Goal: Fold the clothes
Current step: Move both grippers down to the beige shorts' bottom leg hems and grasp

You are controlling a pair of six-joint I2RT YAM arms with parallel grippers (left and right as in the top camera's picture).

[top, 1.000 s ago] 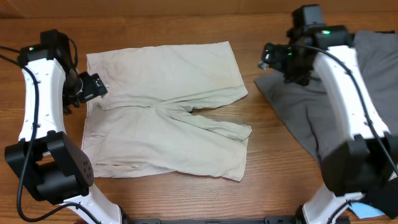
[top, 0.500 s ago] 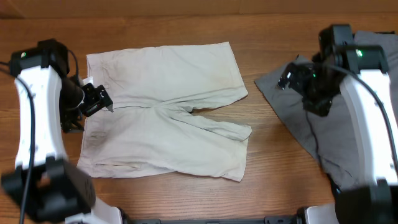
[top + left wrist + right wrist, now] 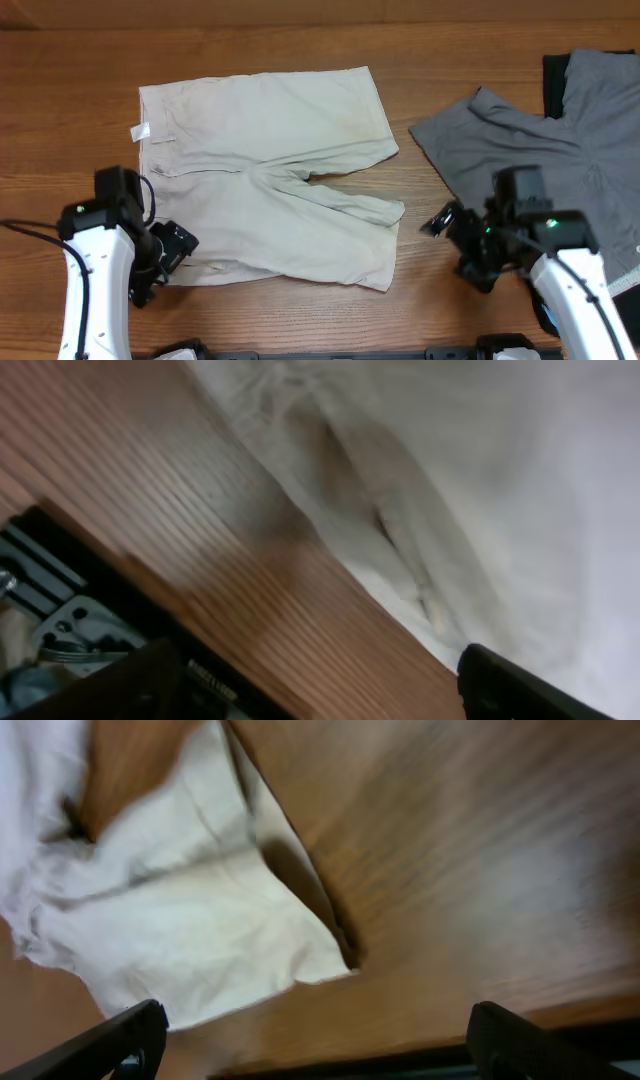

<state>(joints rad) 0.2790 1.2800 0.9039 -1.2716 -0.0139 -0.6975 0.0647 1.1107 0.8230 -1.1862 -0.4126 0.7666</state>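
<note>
Beige shorts [image 3: 270,190] spread flat, bench centre-left. Left gripper [image 3: 178,248] near front-left corner, at shorts' near waistband corner, jaws apart, empty. Right gripper [image 3: 440,220] near front edge, between leg hem and grey garment [image 3: 530,150], jaws apart, empty.

Cream shorts [image 3: 268,190], grey garment [image 3: 545,160]
</note>
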